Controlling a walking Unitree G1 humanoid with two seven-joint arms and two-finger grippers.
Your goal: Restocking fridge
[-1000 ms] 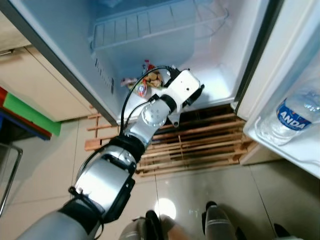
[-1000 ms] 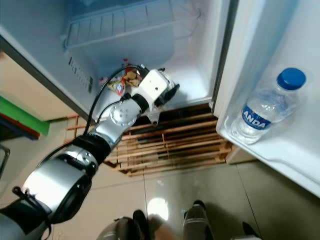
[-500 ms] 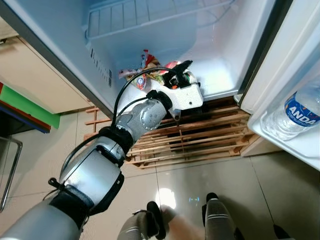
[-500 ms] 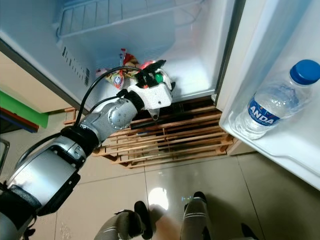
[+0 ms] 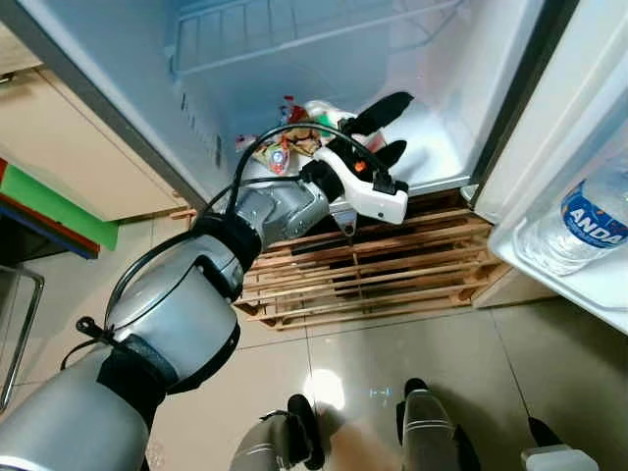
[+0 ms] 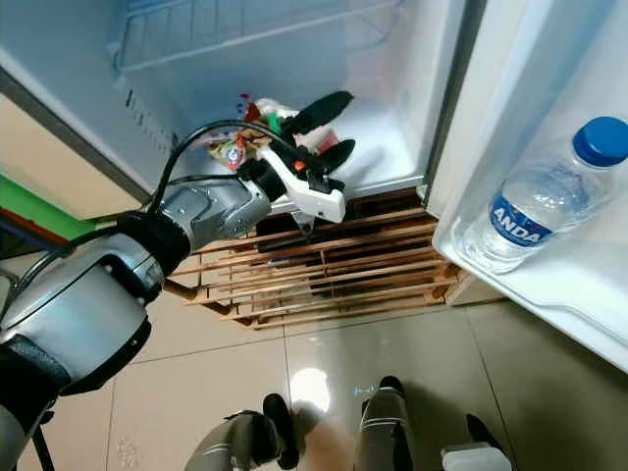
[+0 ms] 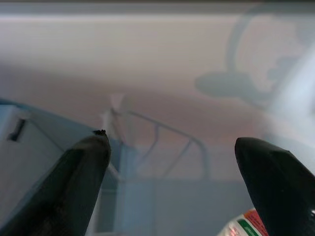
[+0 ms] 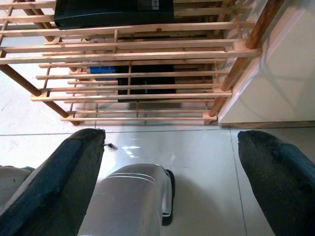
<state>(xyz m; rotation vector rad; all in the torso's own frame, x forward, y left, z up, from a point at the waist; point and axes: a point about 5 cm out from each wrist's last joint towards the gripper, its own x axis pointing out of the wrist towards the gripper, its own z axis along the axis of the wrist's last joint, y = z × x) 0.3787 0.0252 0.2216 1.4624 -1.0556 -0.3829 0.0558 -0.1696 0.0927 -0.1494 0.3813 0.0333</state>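
The snack packets (image 5: 280,152) lie on the fridge (image 5: 432,108) floor at the rear left, so at least one stocking step appears done; the left gripper (image 5: 385,126), fingers spread and empty, hangs just beside them, while the right gripper (image 8: 172,162), also spread, idles low over the floor tiles. The packets lie flat in a loose heap; their long axis cannot be told; a bottle (image 6: 535,211) stands in the door shelf.
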